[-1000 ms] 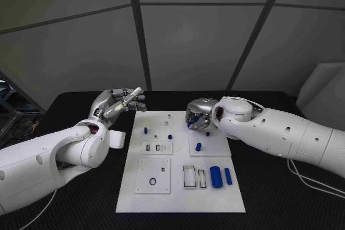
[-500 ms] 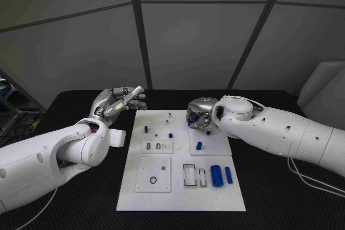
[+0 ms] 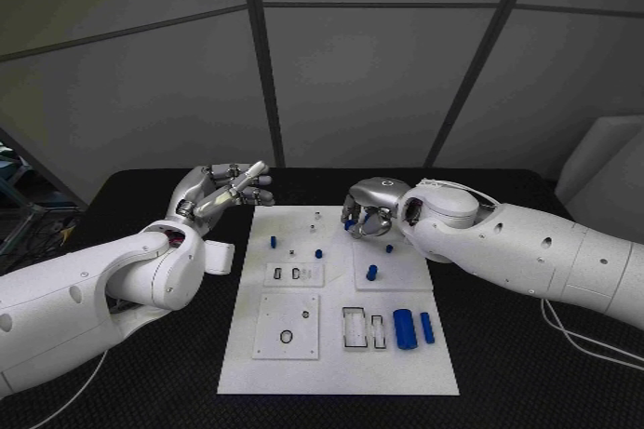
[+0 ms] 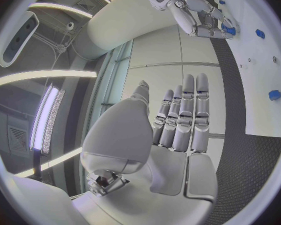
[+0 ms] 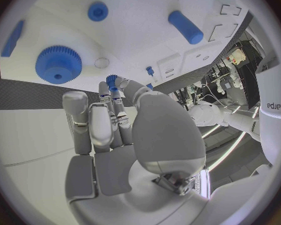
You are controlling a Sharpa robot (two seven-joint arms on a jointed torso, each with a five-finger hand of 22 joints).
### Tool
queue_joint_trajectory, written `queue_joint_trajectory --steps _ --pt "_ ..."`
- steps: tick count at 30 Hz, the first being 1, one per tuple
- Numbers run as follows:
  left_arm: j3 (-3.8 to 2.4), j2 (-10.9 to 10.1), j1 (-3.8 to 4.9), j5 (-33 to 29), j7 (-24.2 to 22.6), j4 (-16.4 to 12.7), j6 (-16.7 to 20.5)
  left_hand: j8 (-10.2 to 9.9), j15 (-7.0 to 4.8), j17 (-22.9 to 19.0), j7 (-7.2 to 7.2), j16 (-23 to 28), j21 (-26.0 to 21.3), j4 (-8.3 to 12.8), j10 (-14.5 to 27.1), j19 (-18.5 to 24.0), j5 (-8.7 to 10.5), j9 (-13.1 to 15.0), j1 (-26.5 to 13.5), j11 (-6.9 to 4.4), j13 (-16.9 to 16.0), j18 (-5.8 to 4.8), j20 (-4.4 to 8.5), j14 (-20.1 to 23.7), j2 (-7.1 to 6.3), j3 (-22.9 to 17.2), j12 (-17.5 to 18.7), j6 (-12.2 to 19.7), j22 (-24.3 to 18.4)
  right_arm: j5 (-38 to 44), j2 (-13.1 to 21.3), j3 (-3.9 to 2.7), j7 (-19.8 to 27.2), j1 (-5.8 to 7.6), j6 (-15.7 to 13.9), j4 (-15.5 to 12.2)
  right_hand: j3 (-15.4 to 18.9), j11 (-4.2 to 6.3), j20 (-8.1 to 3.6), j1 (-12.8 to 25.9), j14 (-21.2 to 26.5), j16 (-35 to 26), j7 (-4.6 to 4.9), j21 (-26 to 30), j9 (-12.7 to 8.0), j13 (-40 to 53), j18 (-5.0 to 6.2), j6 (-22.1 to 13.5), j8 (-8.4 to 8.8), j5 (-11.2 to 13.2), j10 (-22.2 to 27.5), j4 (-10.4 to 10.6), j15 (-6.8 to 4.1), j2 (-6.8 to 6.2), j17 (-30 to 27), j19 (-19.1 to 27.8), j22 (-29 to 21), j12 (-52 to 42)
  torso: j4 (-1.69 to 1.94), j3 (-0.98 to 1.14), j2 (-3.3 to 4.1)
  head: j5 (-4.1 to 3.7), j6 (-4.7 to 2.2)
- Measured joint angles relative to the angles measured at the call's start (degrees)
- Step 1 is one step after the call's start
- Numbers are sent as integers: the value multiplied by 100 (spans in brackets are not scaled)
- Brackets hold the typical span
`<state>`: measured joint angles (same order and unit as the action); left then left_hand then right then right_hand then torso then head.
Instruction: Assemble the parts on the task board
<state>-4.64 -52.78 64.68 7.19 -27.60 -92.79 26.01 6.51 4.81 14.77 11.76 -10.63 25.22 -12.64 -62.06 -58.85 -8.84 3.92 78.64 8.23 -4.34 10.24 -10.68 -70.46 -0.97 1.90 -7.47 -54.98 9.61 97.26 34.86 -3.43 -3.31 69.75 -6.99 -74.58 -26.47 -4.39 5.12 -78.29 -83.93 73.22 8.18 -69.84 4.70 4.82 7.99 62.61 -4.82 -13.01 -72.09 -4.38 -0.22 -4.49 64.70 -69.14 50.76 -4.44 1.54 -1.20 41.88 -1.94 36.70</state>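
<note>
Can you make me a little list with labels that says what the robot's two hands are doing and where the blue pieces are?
left hand: raised beside the board's far left corner, fingers straight and apart, holding nothing
right hand: over the far part of the board, pinching a small blue part at its fingertips
task board: white plate in the middle of the black table
blue gear: lies on the board near the right hand
blue cylinders: lie side by side on the board's near right part
</note>
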Motion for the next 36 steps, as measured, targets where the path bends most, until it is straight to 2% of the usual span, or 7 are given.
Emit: queue_joint_trajectory --steps 7,16,26,30,36 --pt "0 7 2 -18 3 11 -10 0 15 0 0 0 0 0 0 20 0 0 0 0 0 0 -20 16 0 0 0 0 0 -128 -223 -2 74 3 -460 177 -13 0 0 -6 0 0 19 -22 0 -1 1 19 0 -8 0 -14 0 6 8 0 13 2 11 -5 6 5 -43" --pt "0 14 6 -30 7 3 -21 0 15 6 16 20 0 -16 0 20 0 0 0 0 0 0 -20 16 0 16 0 -16 -6 -187 -562 -1 87 4 -834 505 -30 0 0 -6 0 0 20 -22 -2 -4 1 19 0 -7 0 2 0 6 17 0 27 12 14 -12 24 53 -14" --pt "-1 44 17 -38 10 -7 -30 0 15 11 15 43 -23 -16 0 20 0 0 0 0 0 0 -20 16 0 16 0 -16 -5 -197 -891 1 55 6 -956 916 -30 0 0 -5 0 32 20 -45 -4 -5 1 19 1 -5 0 2 1 5 16 1 34 31 24 -21 47 78 -26" --pt "-4 68 21 -39 10 -3 -35 0 15 11 15 43 -23 -16 0 20 0 0 0 0 0 0 -20 15 0 16 0 -15 -5 -194 -967 1 37 6 -956 1042 -29 0 0 -5 0 32 20 -45 -4 -3 1 19 1 8 0 2 1 5 15 1 40 33 27 -23 55 127 -41" --pt "-4 96 25 -41 12 7 -41 0 15 11 15 43 -23 -16 0 20 0 0 0 0 0 0 -20 15 0 15 0 -15 -5 -191 -1043 1 23 6 -928 1171 -45 0 0 -4 0 32 20 -45 -5 -3 1 19 1 29 0 18 1 4 15 1 40 35 27 -23 58 155 -13"
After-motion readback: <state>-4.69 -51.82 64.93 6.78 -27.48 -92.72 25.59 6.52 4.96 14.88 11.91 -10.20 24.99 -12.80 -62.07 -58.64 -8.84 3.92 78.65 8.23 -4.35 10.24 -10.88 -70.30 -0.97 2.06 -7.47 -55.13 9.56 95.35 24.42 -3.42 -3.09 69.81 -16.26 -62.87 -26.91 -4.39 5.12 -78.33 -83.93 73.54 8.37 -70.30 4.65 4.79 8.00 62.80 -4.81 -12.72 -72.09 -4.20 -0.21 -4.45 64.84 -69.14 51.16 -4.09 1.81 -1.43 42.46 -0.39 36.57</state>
